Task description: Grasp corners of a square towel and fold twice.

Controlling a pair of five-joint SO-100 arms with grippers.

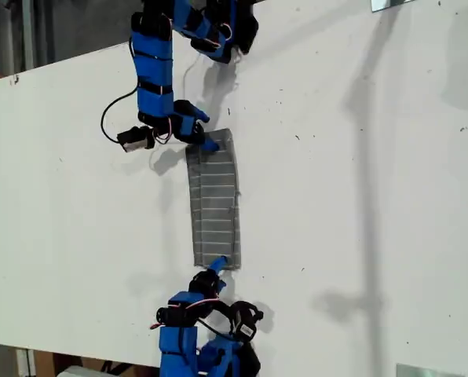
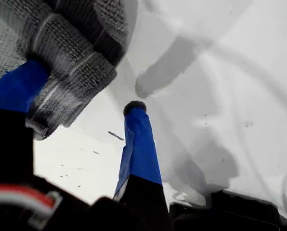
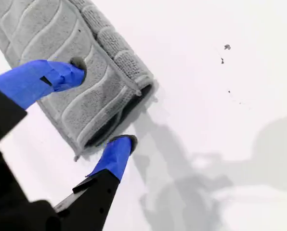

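Towel (image 1: pixel 214 203) lying folded into narrow strip mid-desk (image 1: pixel 360 196), exterior view. My first claw (image 2: pixel 81 91) sitting at one end, jaws parted wide, one finger under cloth. My second claw (image 3: pixel 97 103) straddling other end, jaws wide.

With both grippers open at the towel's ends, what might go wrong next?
The folded grey white-striped towel lies as a narrow strip on the white table. My first gripper has one finger under a bunched, lifted corner, so pulling away may drag it open. My second gripper straddles the layered end; closing may catch only some layers.
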